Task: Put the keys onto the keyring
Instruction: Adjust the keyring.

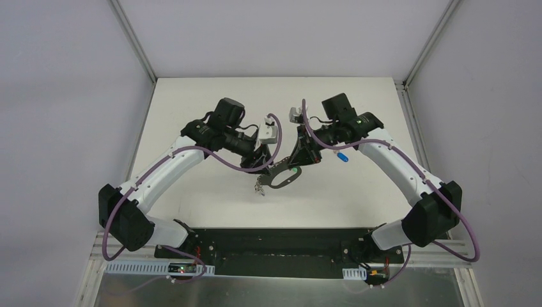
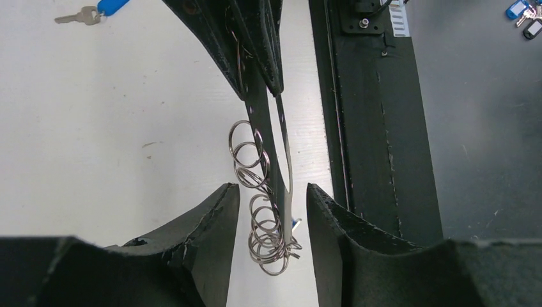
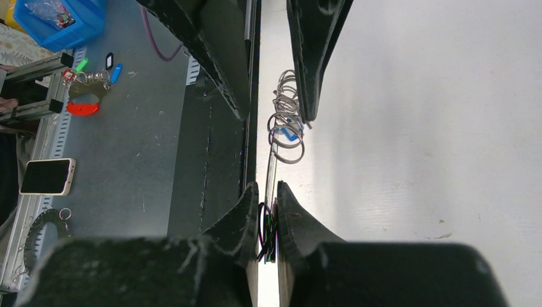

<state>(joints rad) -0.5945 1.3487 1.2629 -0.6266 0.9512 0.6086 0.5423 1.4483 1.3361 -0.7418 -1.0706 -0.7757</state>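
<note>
The keyring (image 1: 279, 181) stands on edge between the two grippers at the table's middle, its linked metal rings (image 1: 259, 187) hanging at the left end. My right gripper (image 1: 296, 167) is shut on the loop's right end. The green key (image 3: 268, 240) is pinched between its pads with the loop (image 3: 271, 160). My left gripper (image 2: 273, 192) is open, one finger on each side of the loop (image 2: 285, 160) and the rings (image 2: 252, 160), touching neither. The blue key (image 1: 343, 155) lies loose on the table beside the right arm, and it also shows in the left wrist view (image 2: 105, 7).
A black base plate (image 1: 268, 246) runs along the table's near edge. Beyond it, the grey bench holds a blue bin (image 3: 61, 22), a phone (image 3: 46, 176) and a spare key set (image 3: 83, 102). More spare keys (image 2: 524, 16) lie there too.
</note>
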